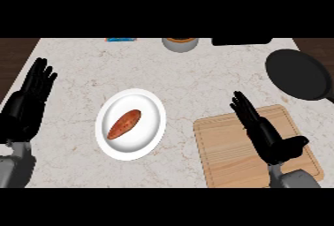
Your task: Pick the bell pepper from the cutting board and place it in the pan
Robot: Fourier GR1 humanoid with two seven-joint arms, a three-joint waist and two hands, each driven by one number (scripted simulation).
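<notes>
A wooden cutting board lies at the lower right of the counter. My right hand hovers over it, open, fingers straight and pointing away from me; it holds nothing. No bell pepper shows on the bare part of the board, and the hand hides the strip beneath it. The black pan sits at the far right, empty, beyond the board. My left hand rests open at the left edge of the counter, fingers up.
A white plate in the middle carries an elongated orange-red vegetable. Along the far edge stand a grey bowl, a blue item and a black object.
</notes>
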